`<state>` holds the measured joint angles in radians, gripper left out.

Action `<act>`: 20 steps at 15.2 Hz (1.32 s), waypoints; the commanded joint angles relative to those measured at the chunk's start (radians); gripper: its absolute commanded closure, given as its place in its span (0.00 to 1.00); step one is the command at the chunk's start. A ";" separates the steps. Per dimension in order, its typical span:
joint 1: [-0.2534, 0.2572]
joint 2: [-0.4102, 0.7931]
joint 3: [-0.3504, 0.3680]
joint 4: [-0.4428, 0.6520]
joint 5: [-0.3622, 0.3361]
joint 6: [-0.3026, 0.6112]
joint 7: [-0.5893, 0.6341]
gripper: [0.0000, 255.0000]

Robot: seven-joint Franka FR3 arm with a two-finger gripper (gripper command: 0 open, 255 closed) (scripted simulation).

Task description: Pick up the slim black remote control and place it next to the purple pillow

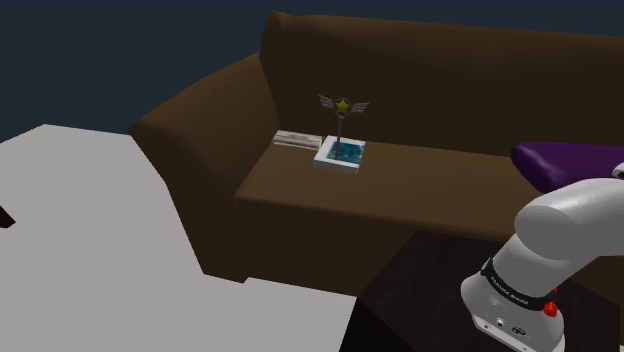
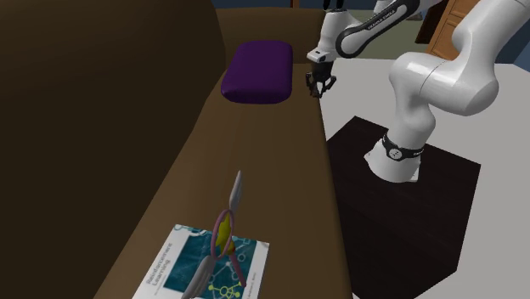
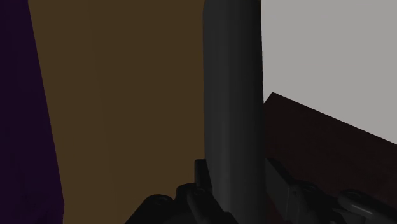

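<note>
Slim black remote control (image 3: 232,95) sits clamped in your gripper (image 3: 238,181). The two black fingers (image 3: 202,175) press against its sides, parted only by the remote's narrow width. It runs straight out from the fingers as a long, smooth bar with rounded edges and a dull dark-grey sheen. You can make out no buttons on the face that shows.

In the second exterior view your gripper (image 2: 318,85) hangs over the front edge of the sofa seat (image 2: 280,170), just beside the purple pillow (image 2: 257,72). Whether the remote touches the seat you cannot tell.

The pillow is a soft rounded rectangle, plain deep violet, lying flat on the seat against the backrest. The sofa is brown and matte, with a broad flat seat and a thick rounded arm (image 1: 190,130).

At the seat's other end, well apart from the pillow, lies a thin white-bordered book (image 2: 208,263) with a teal cover. A winged star ornament (image 1: 343,105) on a thin stem rises from it, and a pale flat item (image 1: 297,138) lies just beside the book, toward the sofa arm.

The stand (image 2: 408,221) is a dark box on the grey floor (image 1: 90,230).
</note>
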<state>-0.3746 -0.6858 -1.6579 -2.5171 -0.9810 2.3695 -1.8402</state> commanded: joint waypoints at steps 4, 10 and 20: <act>0.005 0.001 -0.010 -0.002 -0.006 0.006 0.004 1.00; 0.005 0.001 -0.010 -0.002 -0.006 0.006 0.004 0.00; -0.153 -0.025 0.201 -0.001 0.089 -0.113 -0.049 0.00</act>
<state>-0.5221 -0.7092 -1.4626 -2.5193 -0.8951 2.2612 -1.8870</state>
